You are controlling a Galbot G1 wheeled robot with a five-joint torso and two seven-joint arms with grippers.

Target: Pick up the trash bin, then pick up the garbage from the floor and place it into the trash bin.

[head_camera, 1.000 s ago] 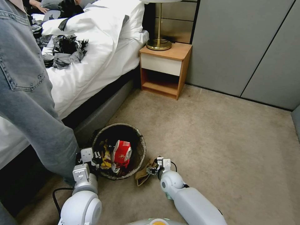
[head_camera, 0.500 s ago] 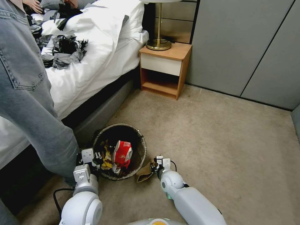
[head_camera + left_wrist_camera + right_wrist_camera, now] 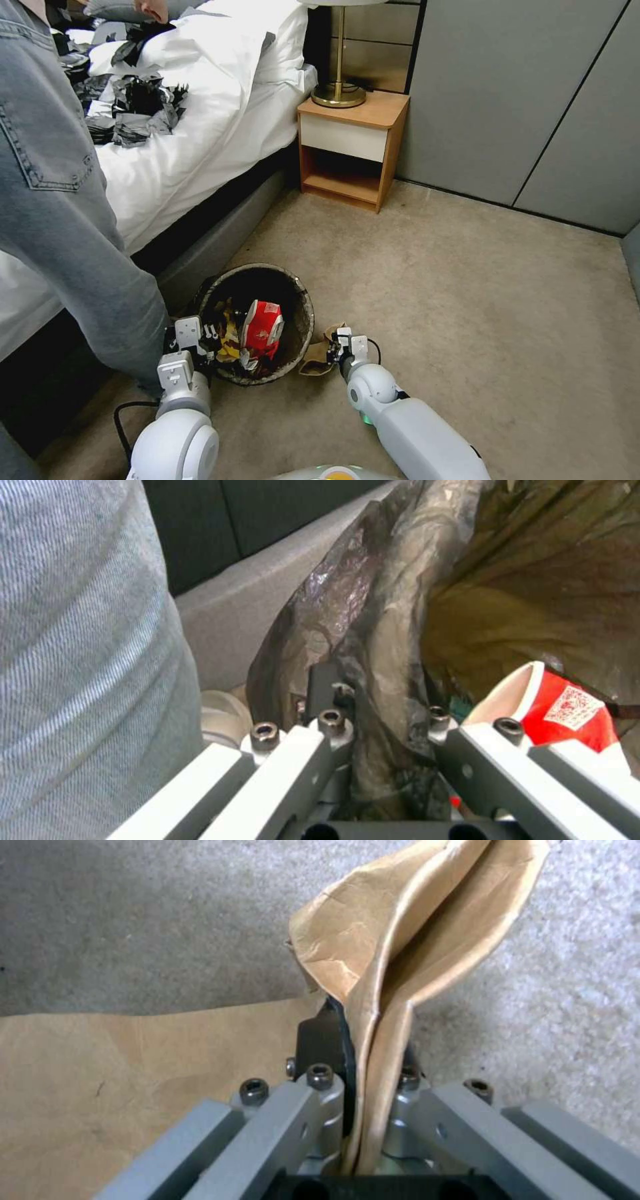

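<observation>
The trash bin point(image 3: 304, 308), a round bucket lined with a dark crinkled bag, stands on the beige floor point(image 3: 467, 300) by the bed. Inside lie a red-and-white packet point(image 3: 261, 327) and yellow wrappers. My left gripper point(image 3: 203, 331) is shut on the bin's near-left rim; in the left wrist view the left gripper point(image 3: 373, 700) pinches the bag-covered rim point(image 3: 373, 630) beside the red packet point(image 3: 560, 707). My right gripper point(image 3: 338, 347) is shut on a brown paper bag point(image 3: 317, 362), which rests on the floor just right of the bin. The right wrist view has the paper bag point(image 3: 413, 940) clamped between the fingers.
A person in jeans point(image 3: 60, 220) stands close at my left. The bed point(image 3: 200, 120) with a black shredded heap point(image 3: 140, 107) runs along the left. A wooden nightstand point(image 3: 350, 150) with a lamp stands ahead. Open carpet lies to the right, up to grey wall panels point(image 3: 527, 100).
My right gripper has moved slightly up and shut on the brown paper bag. The left gripper and the bin have stayed put.
</observation>
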